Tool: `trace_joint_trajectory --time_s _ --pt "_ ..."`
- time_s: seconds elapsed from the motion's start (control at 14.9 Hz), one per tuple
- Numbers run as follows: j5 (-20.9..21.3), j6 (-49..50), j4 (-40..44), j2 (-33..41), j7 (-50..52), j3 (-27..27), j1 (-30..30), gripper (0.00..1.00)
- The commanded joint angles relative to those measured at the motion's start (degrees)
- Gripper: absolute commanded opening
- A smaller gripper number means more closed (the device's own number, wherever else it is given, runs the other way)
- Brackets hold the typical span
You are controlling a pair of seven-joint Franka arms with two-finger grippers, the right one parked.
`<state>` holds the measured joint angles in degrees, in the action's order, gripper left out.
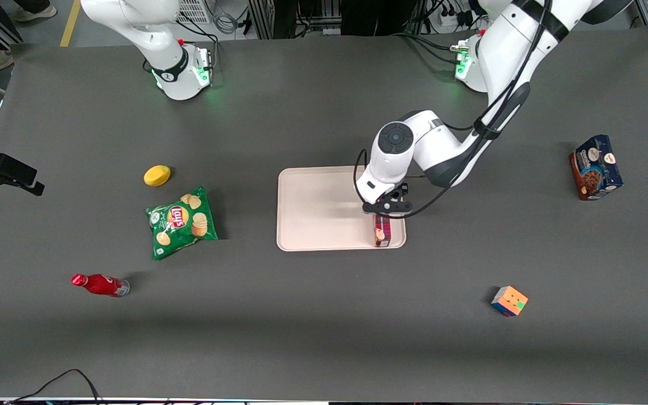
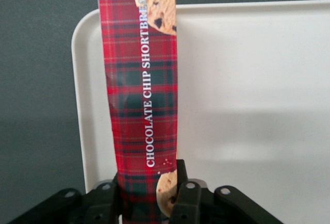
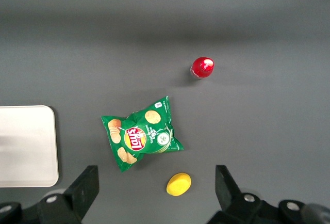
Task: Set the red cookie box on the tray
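Claw of black two-finger type over the tray's end toward the working arm, pinching the long slim red tartan cookie box at one end, a finger against each broad face; box reaches out over the large flat pale pinkish-cream plastic tray along its short rim; contact with the tray floor not discernible; farther out on the dark grey worktop, a multicoloured puzzle cube nearer the front camera; blue and brown cookie box toward the working arm's end.
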<state>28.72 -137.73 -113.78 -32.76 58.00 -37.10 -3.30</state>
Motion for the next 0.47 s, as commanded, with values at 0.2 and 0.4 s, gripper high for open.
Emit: trace_joint_trajectory --time_s 0.2,0.4 --pt "1.51 -0.52 -0.13 0.32 1.85 0.45 0.13 1.00" --pt "0.64 1.49 1.53 2.33 1.68 0.01 0.22 1.00"
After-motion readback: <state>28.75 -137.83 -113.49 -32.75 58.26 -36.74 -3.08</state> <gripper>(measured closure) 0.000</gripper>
